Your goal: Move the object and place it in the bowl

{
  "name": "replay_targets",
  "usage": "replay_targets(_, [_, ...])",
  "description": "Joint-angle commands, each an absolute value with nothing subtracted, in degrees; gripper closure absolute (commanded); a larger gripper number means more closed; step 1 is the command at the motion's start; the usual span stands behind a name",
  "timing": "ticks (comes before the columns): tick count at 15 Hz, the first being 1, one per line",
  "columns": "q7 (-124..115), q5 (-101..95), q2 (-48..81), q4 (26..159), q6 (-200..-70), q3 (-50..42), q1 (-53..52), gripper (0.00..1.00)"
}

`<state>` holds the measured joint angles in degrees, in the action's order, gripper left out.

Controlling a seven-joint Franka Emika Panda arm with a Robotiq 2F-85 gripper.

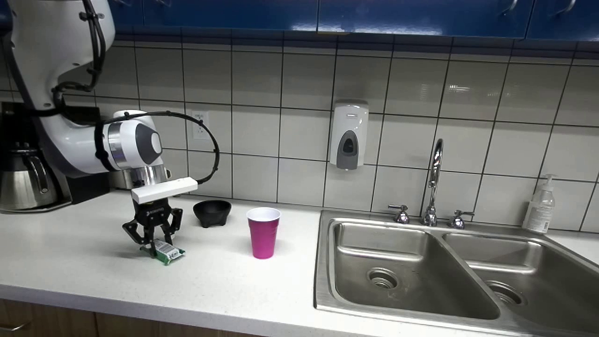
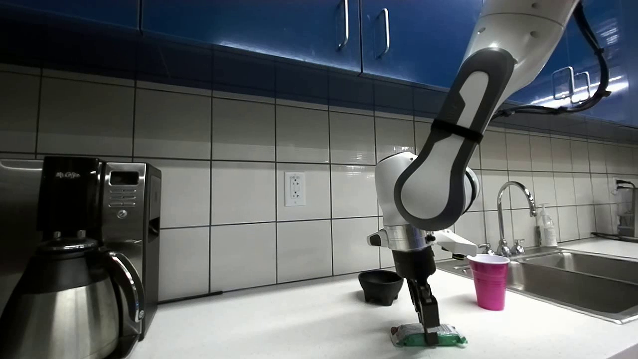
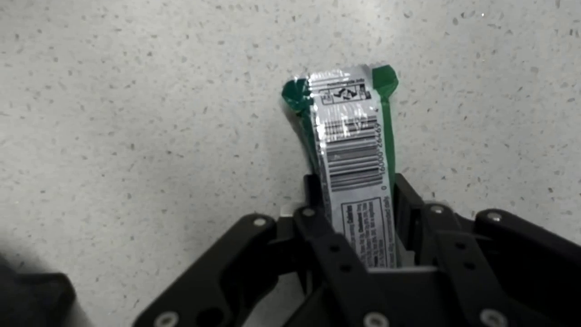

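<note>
Pale tiles [image 1: 304,126] behind, white counter [image 1: 224,290] below. Looks like the grasp step, with the gripper [image 3: 357,190] clamped across the packet [image 1: 171,253] on the counter, lower left in an exterior view. Calls next for a lift, then a carry to the bowl [image 1: 212,214], up and right in that frame. Can't see the packet's end under the gripper in the wrist view, nor surely name the dark shape [image 3: 36,295] cut off lower left there.

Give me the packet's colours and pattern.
The packet is green and silvery with dark print and barcode, clearest in the wrist view.
</note>
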<state>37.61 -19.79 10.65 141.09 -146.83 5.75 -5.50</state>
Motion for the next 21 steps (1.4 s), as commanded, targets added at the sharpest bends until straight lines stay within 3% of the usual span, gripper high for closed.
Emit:
replay_targets(1, [37.2, -20.0, 8.7, 140.6, -145.1, 6.1, -5.0, 0.85])
replay_targets(21, [33.5, -11.6, 4.3, 132.8, -137.8, 2.8, -1.8, 0.85])
